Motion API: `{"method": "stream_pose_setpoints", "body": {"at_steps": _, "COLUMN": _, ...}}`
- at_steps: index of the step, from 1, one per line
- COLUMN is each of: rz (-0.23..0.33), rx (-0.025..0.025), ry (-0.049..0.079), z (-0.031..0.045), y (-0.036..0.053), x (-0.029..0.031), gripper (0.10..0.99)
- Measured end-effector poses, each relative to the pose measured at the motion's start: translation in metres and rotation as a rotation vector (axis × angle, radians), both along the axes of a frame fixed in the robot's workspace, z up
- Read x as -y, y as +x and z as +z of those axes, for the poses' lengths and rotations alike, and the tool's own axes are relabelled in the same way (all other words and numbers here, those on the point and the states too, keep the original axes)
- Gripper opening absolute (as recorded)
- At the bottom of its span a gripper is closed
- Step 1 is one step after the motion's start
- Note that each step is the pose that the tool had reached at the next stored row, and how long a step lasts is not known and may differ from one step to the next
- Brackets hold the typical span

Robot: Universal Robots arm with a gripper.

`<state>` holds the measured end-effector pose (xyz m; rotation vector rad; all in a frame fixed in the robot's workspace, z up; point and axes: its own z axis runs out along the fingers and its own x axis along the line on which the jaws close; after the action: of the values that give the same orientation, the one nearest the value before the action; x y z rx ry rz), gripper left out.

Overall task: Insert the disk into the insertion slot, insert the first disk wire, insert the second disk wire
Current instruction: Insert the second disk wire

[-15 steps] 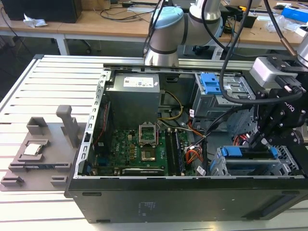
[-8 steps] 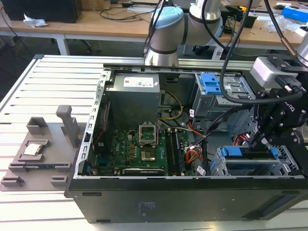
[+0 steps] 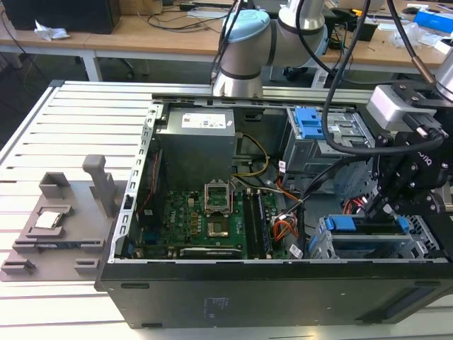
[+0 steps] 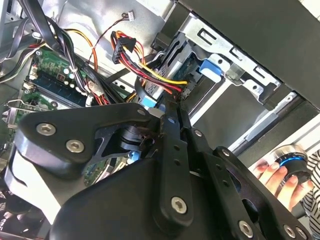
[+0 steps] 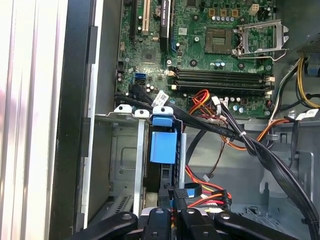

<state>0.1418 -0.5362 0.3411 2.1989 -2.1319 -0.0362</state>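
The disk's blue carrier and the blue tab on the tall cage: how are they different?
The blue carrier is long and low, lying inside the silver cage. The blue tab is shorter and ridged, standing atop the taller grey cage. Both are bright blue plastic.

No print can be read. A white label (image 3: 207,120) sits on the grey power supply (image 3: 195,152) in the exterior view, its lettering too small. White tags (image 5: 161,96) on cables in the first wrist view are likewise illegible.
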Motion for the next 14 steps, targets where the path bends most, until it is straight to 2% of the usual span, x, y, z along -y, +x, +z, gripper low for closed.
{"method": "stream_pose_setpoints", "body": {"at_steps": 4, "rz": 0.000, "rx": 0.0000, "ry": 0.000, "z": 0.0007, "y": -0.0014, "x": 0.0004, "gripper": 0.149}}
{"method": "stream_pose_setpoints", "body": {"at_steps": 6, "rz": 0.000, "rx": 0.0001, "ry": 0.000, "z": 0.0071, "y": -0.0014, "x": 0.0004, "gripper": 0.149}}
{"method": "stream_pose_setpoints", "body": {"at_steps": 14, "rz": 0.000, "rx": -0.0013, "ry": 0.007, "z": 0.0048, "y": 0.0046, "x": 0.0004, "gripper": 0.149}}
